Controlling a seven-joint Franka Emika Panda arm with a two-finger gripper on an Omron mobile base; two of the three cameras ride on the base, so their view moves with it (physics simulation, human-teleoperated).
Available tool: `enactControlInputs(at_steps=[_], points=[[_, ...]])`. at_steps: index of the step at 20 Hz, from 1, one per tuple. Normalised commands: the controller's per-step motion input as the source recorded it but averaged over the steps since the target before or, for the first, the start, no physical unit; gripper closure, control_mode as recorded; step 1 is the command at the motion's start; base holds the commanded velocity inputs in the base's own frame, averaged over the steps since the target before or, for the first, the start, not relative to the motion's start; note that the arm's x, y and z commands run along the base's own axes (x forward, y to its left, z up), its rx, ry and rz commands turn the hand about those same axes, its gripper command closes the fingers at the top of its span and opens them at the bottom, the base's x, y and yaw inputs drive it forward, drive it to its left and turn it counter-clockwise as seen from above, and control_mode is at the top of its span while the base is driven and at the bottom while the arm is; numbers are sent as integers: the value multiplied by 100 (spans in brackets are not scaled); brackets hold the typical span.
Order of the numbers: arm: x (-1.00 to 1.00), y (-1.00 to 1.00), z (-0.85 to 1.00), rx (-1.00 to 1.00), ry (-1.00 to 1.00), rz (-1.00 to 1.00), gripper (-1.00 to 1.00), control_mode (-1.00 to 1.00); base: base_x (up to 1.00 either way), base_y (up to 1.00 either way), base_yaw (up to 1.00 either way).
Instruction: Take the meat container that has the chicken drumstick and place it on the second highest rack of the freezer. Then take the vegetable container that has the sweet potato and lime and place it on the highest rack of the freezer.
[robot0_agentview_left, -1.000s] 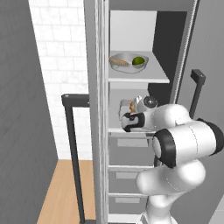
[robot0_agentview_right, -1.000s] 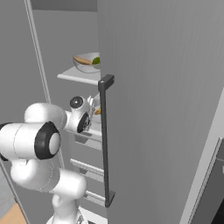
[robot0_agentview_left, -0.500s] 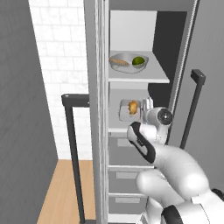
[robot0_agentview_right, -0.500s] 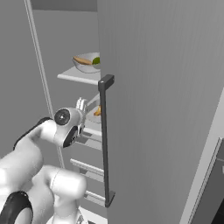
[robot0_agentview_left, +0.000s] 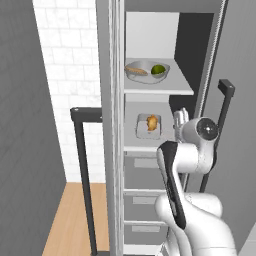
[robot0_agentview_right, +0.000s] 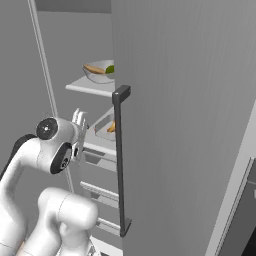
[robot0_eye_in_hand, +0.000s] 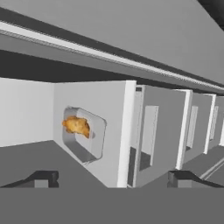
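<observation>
Open and empty, the arm's two-finger gripper (robot0_agentview_left: 180, 116) has pulled back from the shelf and now sits just outside the freezer's front edge, its tips (robot0_eye_in_hand: 43, 178) set wide apart with nothing between them. A second ago the hand was still right at the container on the shelf; half a second ago it had begun to back off, and now it is clear of it.

Just beyond the fingers, the shallow grey tray holding the golden-brown chicken drumstick (robot0_agentview_left: 149, 124) lies flat on the second white shelf from the top (robot0_agentview_left: 150, 148), untouched by the gripper. On the shelf above, the rounded grey bowl with the orange sweet potato and green lime (robot0_agentview_left: 146, 71) rests on the top white rack (robot0_agentview_left: 160, 90); it has stayed put across all the frames.

Judging by this, both containers already sit where the task wants them, and the retreat looks like the closing move. The tall grey freezer door with its dark bar handle (robot0_agentview_right: 119, 160) stands open beside the arm.
</observation>
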Motion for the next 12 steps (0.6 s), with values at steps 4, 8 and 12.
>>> enactControlInputs(at_steps=[4,8,12], points=[[-88,0,67,0,1,0,-100,-100,0,0,0],[-78,0,67,0,0,0,-100,-100,0,0,0],[-93,-6,57,0,-4,0,-100,-100,0,0,0]])
